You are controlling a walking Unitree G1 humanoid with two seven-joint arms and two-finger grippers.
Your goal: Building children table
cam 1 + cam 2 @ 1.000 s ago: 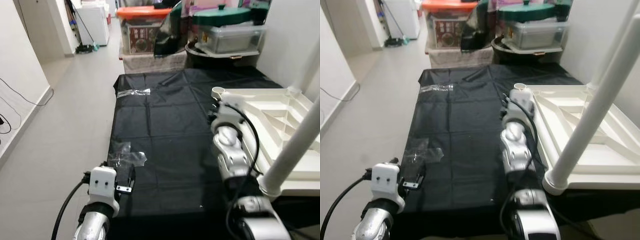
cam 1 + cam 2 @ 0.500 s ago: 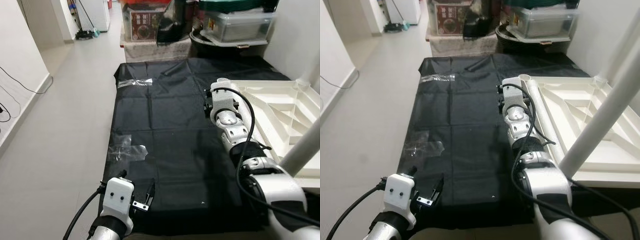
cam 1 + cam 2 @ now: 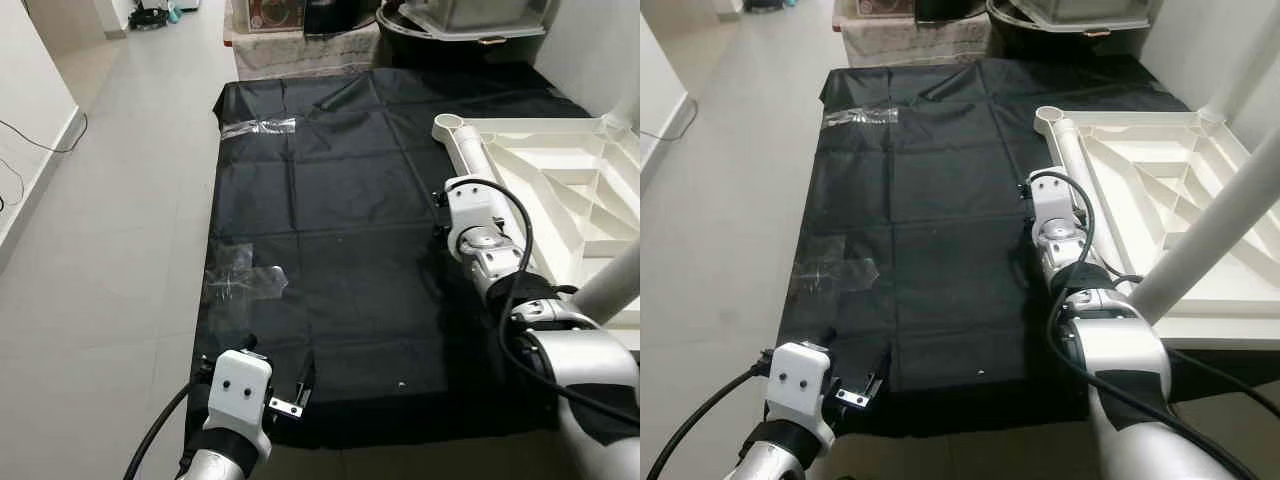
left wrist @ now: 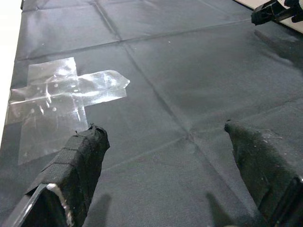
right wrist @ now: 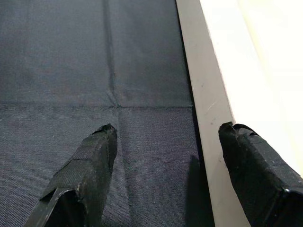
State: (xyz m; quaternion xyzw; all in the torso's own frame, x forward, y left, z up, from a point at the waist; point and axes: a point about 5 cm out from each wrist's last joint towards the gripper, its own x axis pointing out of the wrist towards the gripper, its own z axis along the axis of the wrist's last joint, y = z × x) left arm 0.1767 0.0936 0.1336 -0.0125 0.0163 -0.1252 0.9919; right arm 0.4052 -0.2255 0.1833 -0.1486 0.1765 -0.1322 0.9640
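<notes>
1. The floor (image 3: 100,250) of pale tiles runs from 6 to 12 o'clock on my left, with a white wall (image 3: 30,90) along it at 10 o'clock.
2. A black sheet (image 3: 340,220) lies spread flat on a table top in front of me, creased into squares.
3. The children's table (image 3: 560,190) is white and lies upside down at 2 o'clock, its ribbed underside facing up, its near long edge resting on the sheet's right side. One white leg (image 3: 1210,230) stands up from it at 3 o'clock; an open leg socket (image 3: 447,124) shows at its far corner.
4. My right claw (image 5: 163,156) hangs low over the sheet at 1 o'clock, just beside the table's edge, its two black fingers (image 5: 90,165) spread apart and holding nothing.
5. My left claw (image 4: 165,161) hovers over the sheet's near edge at 7 o'clock, its fingers (image 4: 80,161) also spread apart and empty.
6. A crossed patch of clear tape (image 3: 240,283) is stuck to the sheet at 10 o'clock, just beyond my left claw.
7. A second tape strip (image 3: 258,126) sits near the sheet's far left corner at 11 o'clock.
</notes>
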